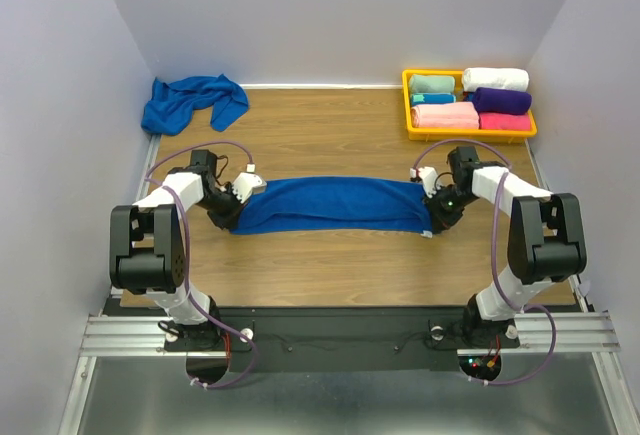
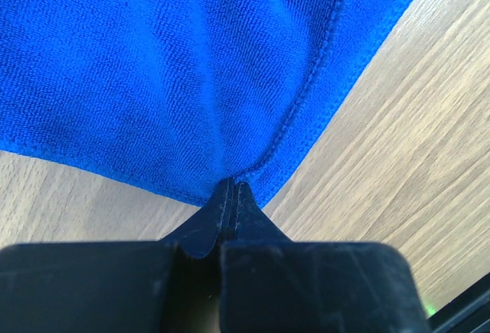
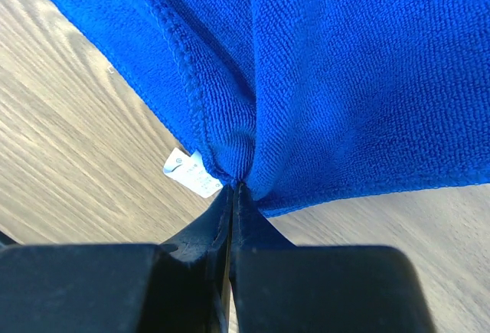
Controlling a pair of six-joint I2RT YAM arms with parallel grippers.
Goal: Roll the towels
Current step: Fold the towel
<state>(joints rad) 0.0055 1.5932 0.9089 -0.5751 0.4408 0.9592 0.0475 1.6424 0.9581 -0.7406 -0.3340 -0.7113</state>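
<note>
A royal-blue towel lies stretched left to right across the middle of the wooden table, folded into a long narrow strip. My left gripper is shut on its left end; in the left wrist view the fingertips pinch the towel's hemmed edge. At the other end my right gripper is shut on the towel, the fingertips clamped on bunched cloth beside a small white label. A second blue towel lies crumpled at the back left corner.
A yellow tray at the back right holds rolled teal, white, purple and pink towels. Grey walls enclose the table on three sides. A metal rail with both arm bases runs along the near edge.
</note>
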